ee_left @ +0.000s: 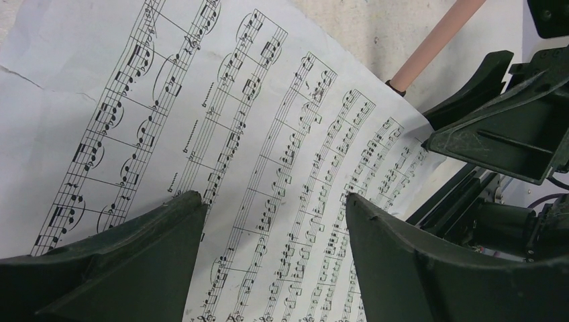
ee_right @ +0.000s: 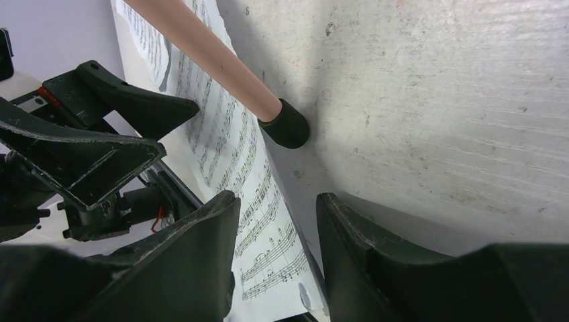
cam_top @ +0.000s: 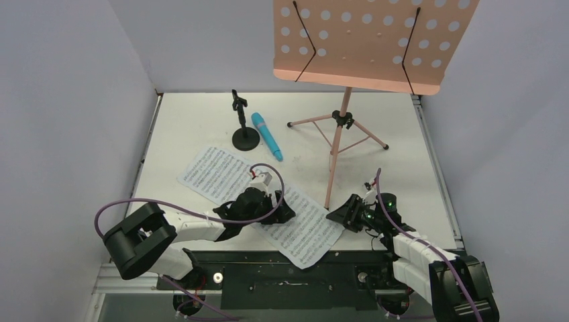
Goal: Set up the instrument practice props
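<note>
- Pink perforated music stand: upright on its tripod, with the desk high and bare, ready to take pages.
- Sheet-music pages: flat on the tabletop, left of the stand's near leg, not yet lifted.
- Left claw: spread wide and empty, low over the pages left of that leg, probably to pinch one.
- Right claw: moderately parted and empty, beside the stand's near foot at the page edge.
- Blue microphone: lying left of the stand, unmounted.
- Small black mic stand: upright just beyond the microphone, farther left of the stand.

Robot lab test cell: plain grey partition walls on left, back and right of frame, scuffed white table at centre, robot arms bolted to black rail along bottom edge.
</note>
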Robot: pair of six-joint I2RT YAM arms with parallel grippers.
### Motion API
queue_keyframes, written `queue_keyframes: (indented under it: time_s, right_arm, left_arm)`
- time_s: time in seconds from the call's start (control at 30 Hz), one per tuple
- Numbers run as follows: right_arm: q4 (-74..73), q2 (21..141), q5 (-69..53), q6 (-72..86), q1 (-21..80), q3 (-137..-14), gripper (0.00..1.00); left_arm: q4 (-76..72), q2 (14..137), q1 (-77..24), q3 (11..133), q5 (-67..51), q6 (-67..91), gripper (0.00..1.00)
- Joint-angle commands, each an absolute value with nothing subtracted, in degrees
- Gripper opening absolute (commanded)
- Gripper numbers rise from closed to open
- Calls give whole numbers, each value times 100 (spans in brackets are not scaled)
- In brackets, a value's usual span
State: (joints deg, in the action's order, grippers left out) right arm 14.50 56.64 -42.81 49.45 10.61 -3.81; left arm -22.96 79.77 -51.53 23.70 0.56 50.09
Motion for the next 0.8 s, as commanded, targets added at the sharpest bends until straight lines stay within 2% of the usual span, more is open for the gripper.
queue_keyframes:
  time_s: [0.0,0.2,0.37,0.43,0.6,0.77]
  right_arm:
    - [1755,5633,-4203,4884,1118,-372,47]
    - [1749,5594,-4182,4859,1150,-424,36]
    - [1692,5689,-4224,4770,1163,-632,12]
    - [1611,5719,-4250,4670,1174,-778,7]
    - [1264,5643,-4276,4425,1195,-1248,5]
    - [396,5554,-4470,3731,1252,-2026,5]
  left_arm:
    - [-2770,8096,-5128,2314,0,5092,74]
    - [-2839,8135,-5124,2327,0,5116,74]
    - [-2843,8095,-5121,2405,0,5076,74]
    - [-2887,8044,-5123,2423,-66,5029,74]
    - [-2842,7673,-5124,2454,-176,4749,74]
    - [-1895,6946,-5100,2788,240,4207,75]
